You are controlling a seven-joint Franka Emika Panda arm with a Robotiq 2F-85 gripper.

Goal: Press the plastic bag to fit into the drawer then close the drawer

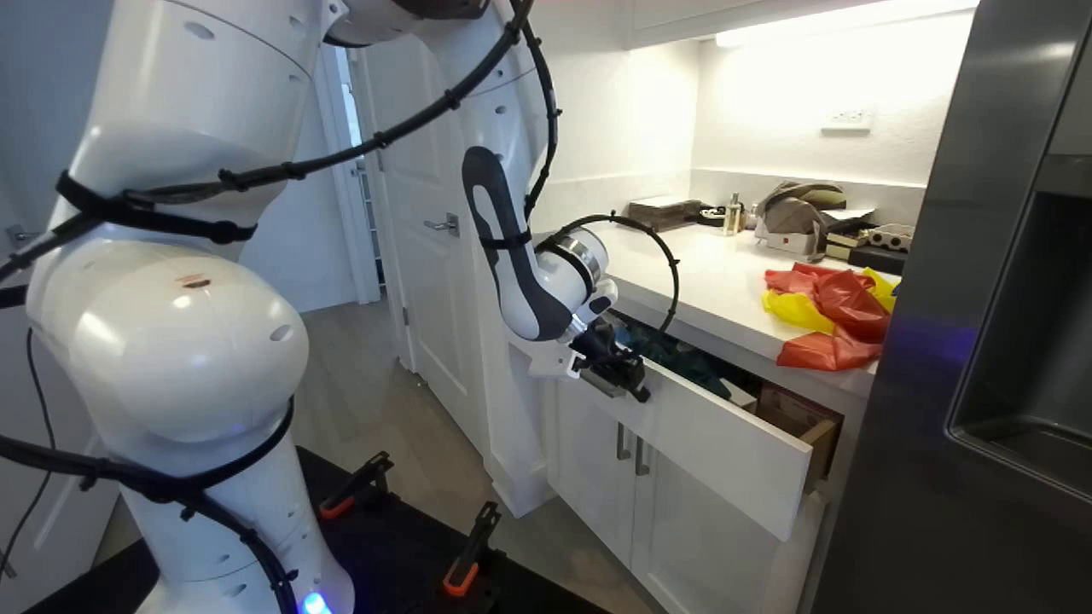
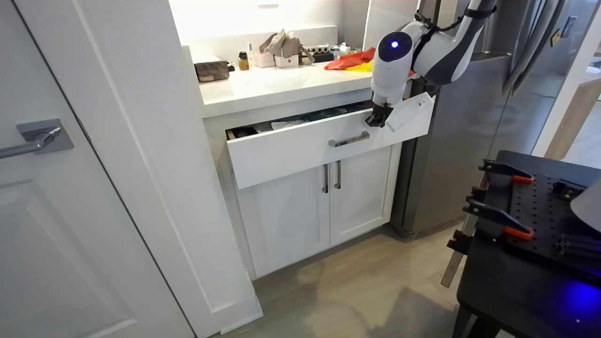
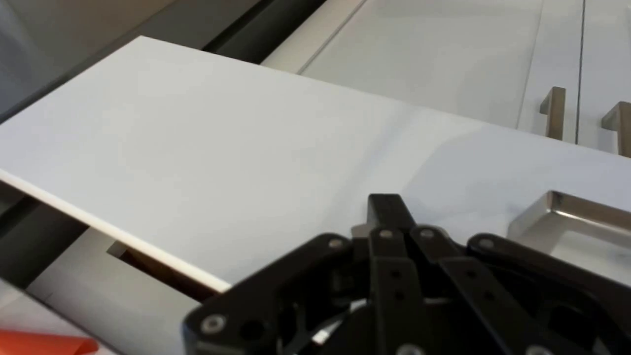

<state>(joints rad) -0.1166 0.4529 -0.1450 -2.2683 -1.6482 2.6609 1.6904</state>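
Counter (image 1: 699, 273) bears loose red and yellow plastic (image 1: 840, 311), perhaps there to be out of the way. Beneath it the drawer (image 2: 310, 151) stands partly out, leaving room to press things down. The dark bundle (image 1: 684, 358) inside is, I judge, the plastic bag. My pincer (image 3: 393, 212), pressed together with nothing visible in its bite, points at the drawer's front just beside the handle (image 3: 591, 211), likely for pushing it home; whether it touches I can't tell.
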